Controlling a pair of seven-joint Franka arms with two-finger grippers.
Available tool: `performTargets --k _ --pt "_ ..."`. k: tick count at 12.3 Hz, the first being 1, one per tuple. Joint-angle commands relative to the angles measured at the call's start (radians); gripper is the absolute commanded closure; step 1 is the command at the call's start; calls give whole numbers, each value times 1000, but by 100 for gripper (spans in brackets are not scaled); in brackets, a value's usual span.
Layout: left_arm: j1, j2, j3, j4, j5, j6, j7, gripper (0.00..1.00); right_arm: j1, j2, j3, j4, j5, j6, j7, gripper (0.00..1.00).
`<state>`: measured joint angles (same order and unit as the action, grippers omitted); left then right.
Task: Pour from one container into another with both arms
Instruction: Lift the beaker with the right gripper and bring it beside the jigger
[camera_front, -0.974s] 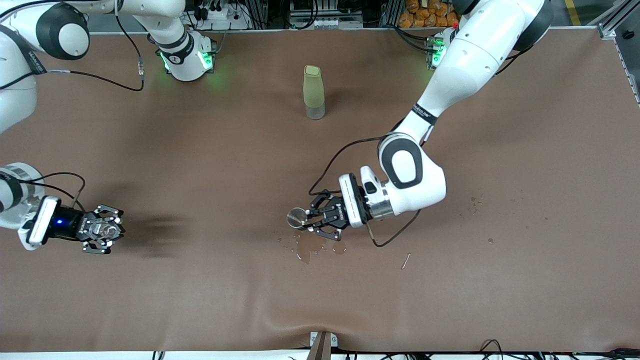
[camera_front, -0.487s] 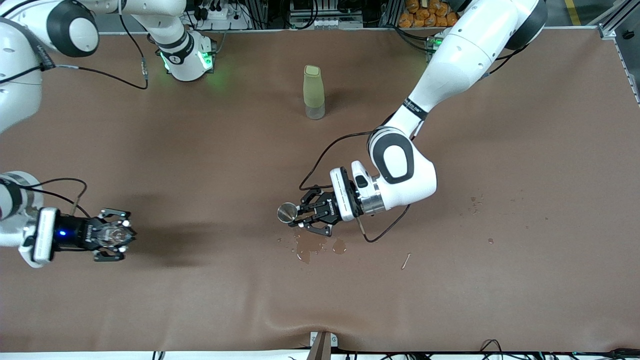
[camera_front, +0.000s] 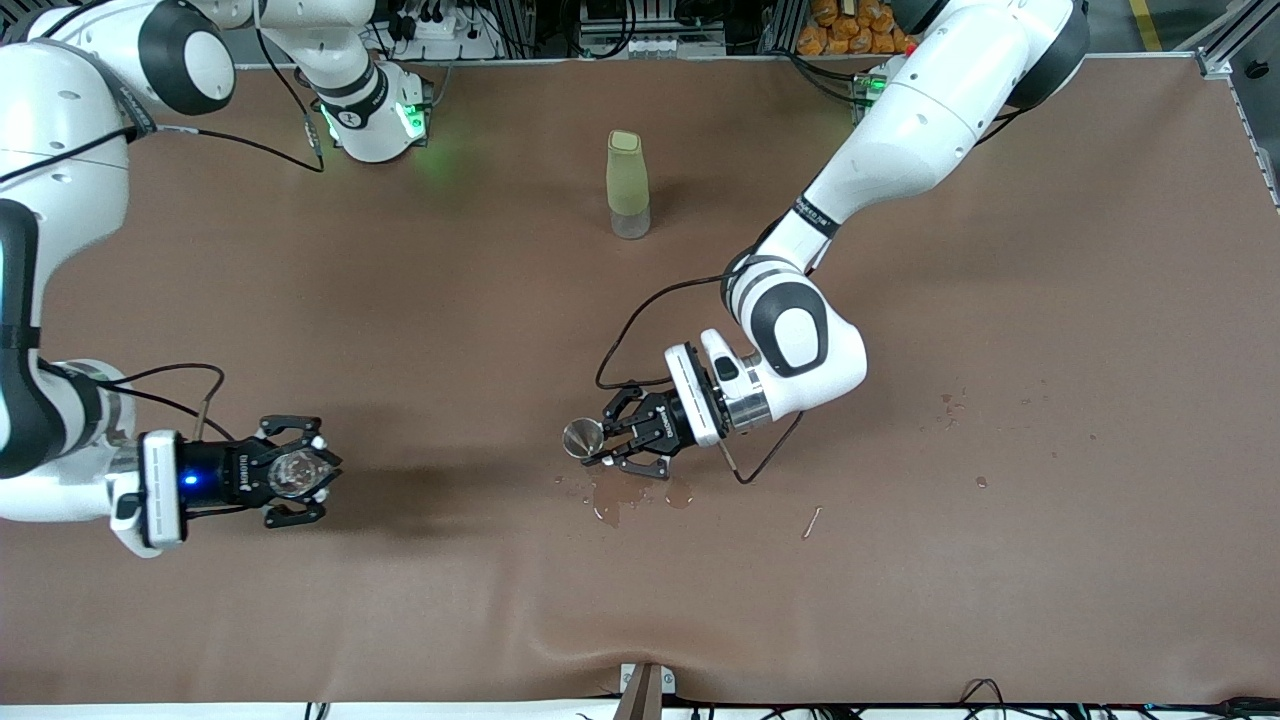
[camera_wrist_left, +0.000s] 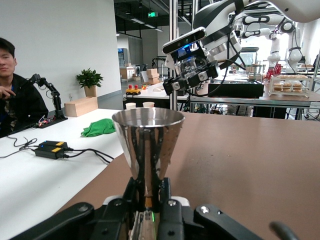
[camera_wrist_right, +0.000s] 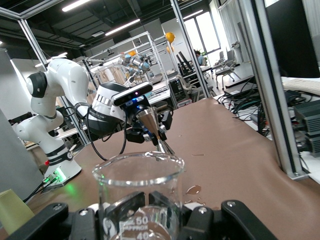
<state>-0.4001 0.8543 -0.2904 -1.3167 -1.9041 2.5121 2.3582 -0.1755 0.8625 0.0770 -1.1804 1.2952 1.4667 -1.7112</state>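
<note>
Front view: the left gripper (camera_front: 603, 447) hangs over the middle of the brown counter (camera_front: 1000, 300), its jaws clenched on the narrow stem of a metal cone cup (camera_front: 583, 438). The cup sits at about nine o'clock from the gripper body, just above a wet spill patch (camera_front: 625, 495) that lies at roughly six o'clock from it. The left arm (camera_front: 880, 140) comes down from the two o'clock part of the scene. The right gripper (camera_front: 305, 473) is over the counter toward the right arm's end, at about eight o'clock from the counter's centre, jaws grasping a clear glass beaker (camera_front: 293, 472). The right arm (camera_front: 60, 200) fills the ten o'clock corner. A pale green bottle (camera_front: 627, 184) with a clear base stands upright at twelve o'clock, farther from the front camera than both grippers and well apart from them. A small thin scrap (camera_front: 812, 521) lies on the counter near four o'clock from the spill.

In the left wrist view the cone cup (camera_wrist_left: 148, 140) stands upright with its mouth up, its stem pinched between the fingers (camera_wrist_left: 162, 192), and the right gripper (camera_wrist_left: 192, 76) with the beaker shows farther off. In the right wrist view the beaker (camera_wrist_right: 140, 192) is upright in the jaws, printed marks on its wall, with the left gripper (camera_wrist_right: 150, 131) and the cup (camera_wrist_right: 150, 122) tilted farther off.
</note>
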Motion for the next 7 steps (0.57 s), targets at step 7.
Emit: performTargets --k 7 --pt "-16 37 30 13 -157 11 104 100 195 -37 17 7 36 116 324 100"
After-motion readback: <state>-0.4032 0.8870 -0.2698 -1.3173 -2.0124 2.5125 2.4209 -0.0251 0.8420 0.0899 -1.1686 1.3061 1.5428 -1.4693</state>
